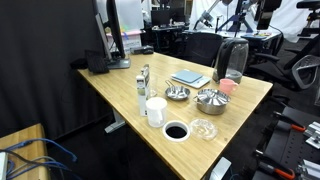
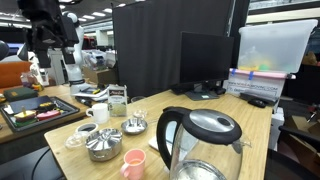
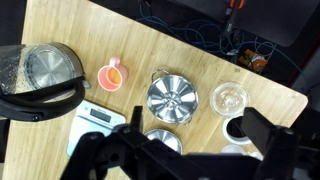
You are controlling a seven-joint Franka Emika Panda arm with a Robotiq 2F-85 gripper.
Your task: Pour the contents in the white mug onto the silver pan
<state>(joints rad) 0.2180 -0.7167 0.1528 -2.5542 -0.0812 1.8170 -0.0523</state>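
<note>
**Hovering Gripper Found Open and Empty Above the Dishes**

The wooden table (image 1: pixel 115 90) carried every item inspected. In an exterior view the robot arm (image 2: pixel 50 25) was raised high, well clear of the tabletop. A glass-and-steel kettle (image 2: pixel 200 140) stood at one end of the table.

In the wrist view the gripper (image 3: pixel 198 130) looked straight down on the dishes. Its jaws were spread to full width, and one dark finger (image 3: pixel 262 130) showed at each side. Nothing sat between the jaws, and they touched no object.

The larger silver bowl (image 1: pixel 210 100) sat near the kettle and was seen from directly above in the wrist view.

The white mug (image 1: pixel 155 110) stood upright on the table, ungrasped and well below the gripper. It stood near the silver pan (image 1: pixel 177 93) on one side and a dark cable hole with a white rim (image 1: pixel 175 131) on the other, apart from both. Its contents could not be made out. It could not be identified with confidence in the wrist view.

The silver pan lay flat just beside the silver bowl and was partly hidden under the gripper body in the wrist view.

A clear glass dish (image 1: pixel 203 128) rested just beside the dark cable hole. A pink cup (image 3: pixel 112 76) stood close to the kettle.
</note>
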